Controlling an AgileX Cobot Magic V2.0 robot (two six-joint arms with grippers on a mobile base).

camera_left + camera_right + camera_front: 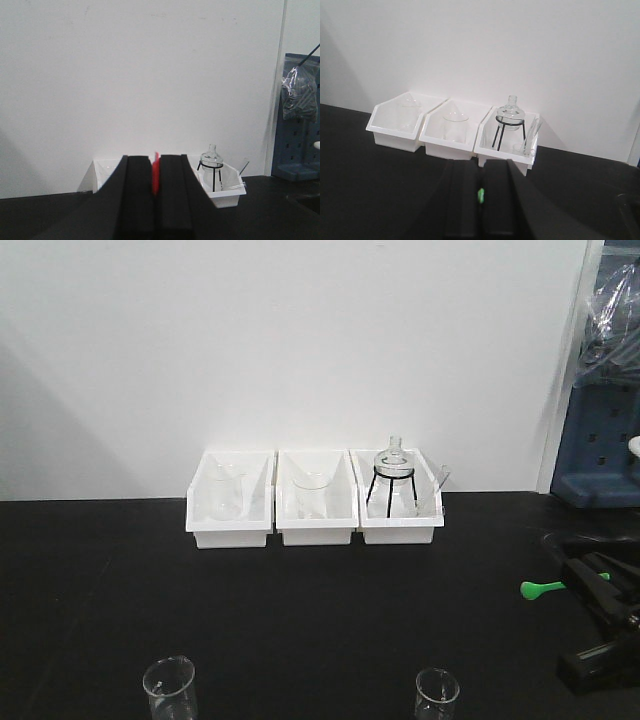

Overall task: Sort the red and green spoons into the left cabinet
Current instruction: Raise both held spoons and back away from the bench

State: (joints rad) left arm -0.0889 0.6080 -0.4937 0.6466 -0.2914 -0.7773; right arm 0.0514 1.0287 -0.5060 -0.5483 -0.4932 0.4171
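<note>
In the left wrist view my left gripper (156, 172) is shut on a red spoon (156, 174), a thin red strip showing between its black fingers (139, 192). This gripper does not show in the front view. My right gripper (585, 580) is at the right edge of the front view, shut on a green spoon (541, 588) whose bowl sticks out to the left above the black table (300, 630). In the right wrist view only a green sliver of that spoon (481, 195) shows between the closed fingers (462, 200). The left white bin (231, 498) stands at the back with a glass beaker in it.
A middle white bin (316, 498) holds a beaker. The right white bin (400, 496) holds a round flask on a black stand. Two empty glass beakers (169, 687) (437, 692) stand at the bottom of the front view. A blue rack (600, 440) stands at the far right.
</note>
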